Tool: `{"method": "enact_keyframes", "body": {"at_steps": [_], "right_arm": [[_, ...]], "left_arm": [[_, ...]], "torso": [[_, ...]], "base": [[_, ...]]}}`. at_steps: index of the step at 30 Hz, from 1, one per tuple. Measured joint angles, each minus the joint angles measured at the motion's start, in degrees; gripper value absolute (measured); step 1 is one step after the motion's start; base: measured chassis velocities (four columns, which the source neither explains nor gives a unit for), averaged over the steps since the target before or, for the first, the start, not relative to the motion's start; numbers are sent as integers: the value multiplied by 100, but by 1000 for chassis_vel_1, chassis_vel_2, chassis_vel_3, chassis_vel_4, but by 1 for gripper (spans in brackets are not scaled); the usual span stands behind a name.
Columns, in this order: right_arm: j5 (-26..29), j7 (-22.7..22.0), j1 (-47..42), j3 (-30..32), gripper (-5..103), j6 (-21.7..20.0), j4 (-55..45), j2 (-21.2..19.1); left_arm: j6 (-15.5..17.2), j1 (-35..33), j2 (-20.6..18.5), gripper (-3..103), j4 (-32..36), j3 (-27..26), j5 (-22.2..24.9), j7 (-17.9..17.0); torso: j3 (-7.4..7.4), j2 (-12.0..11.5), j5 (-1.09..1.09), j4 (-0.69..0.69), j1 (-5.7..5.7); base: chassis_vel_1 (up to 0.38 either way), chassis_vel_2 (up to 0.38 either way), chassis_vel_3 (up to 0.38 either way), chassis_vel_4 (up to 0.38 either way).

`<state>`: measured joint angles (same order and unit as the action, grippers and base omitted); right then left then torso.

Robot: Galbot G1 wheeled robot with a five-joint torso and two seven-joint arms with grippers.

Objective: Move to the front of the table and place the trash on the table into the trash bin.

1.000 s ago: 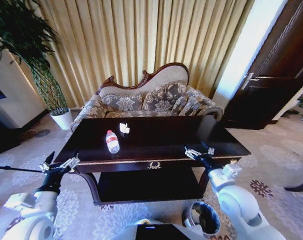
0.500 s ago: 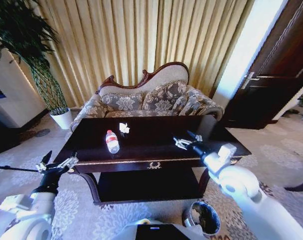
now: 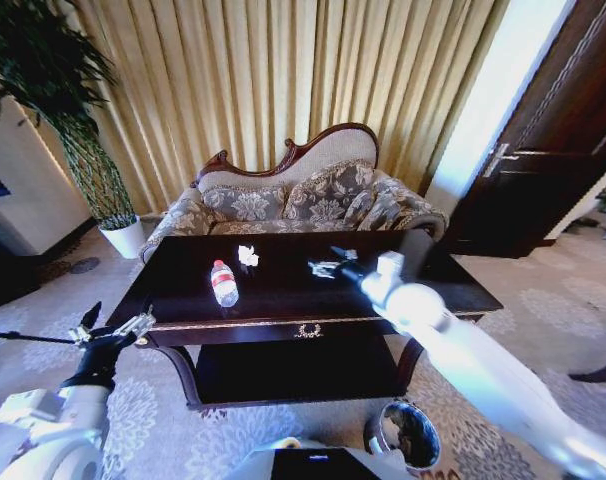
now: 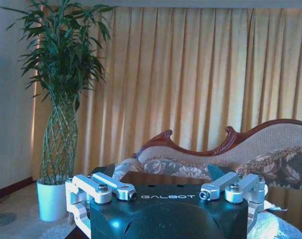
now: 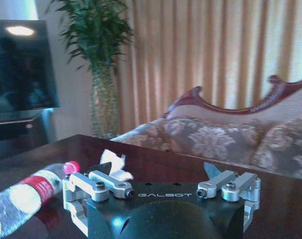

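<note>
The right tool (image 3: 328, 262) reached out over the dark mahogany surface (image 3: 313, 290), its fingers spread and holding nothing, hovering above the middle of the top – to the right of the trash and apart from it. In the right wrist view that tool (image 5: 161, 174) pointed toward the crumpled white paper scrap (image 5: 112, 163) and the clear plastic bottle (image 5: 29, 193) with its red-and-white label, lying on its side.

From the head view, the bottle (image 3: 224, 283) lay on the left half of the surface with the paper scrap (image 3: 248, 256) just behind it, nearer the floral sofa (image 3: 298, 195). The left tool (image 3: 113, 329) hung off the surface's front left corner – released, fingers apart, gripping nothing. The left wrist view showed it (image 4: 166, 186) facing the sofa back and the gold curtains (image 4: 191, 74).

The small round trash bin (image 3: 408, 435) stood on the patterned carpet by the surface's front right leg. A potted plant (image 3: 83, 140) stood in the left corner
</note>
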<state>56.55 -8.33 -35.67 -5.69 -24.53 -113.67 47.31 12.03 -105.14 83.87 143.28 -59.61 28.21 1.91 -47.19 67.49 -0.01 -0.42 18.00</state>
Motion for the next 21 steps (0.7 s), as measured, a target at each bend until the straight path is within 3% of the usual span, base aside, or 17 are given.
{"method": "enact_keyframes", "body": {"at_steps": [7,21], "right_arm": [[45,-3,1177,-1083,100,-14,904,730],[-106,-52,1779,-1854,100,-62,1951,1902]], "left_arm": [[84,-12,3,100,0,42,-9,-52],[74,-11,27,100,0,44,-94,-82]], "torso": [[0,0,-1,-1,0],[1,0,-1,-1,0]], "base": [[0,0,0,0],[0,0,0,0]]}}
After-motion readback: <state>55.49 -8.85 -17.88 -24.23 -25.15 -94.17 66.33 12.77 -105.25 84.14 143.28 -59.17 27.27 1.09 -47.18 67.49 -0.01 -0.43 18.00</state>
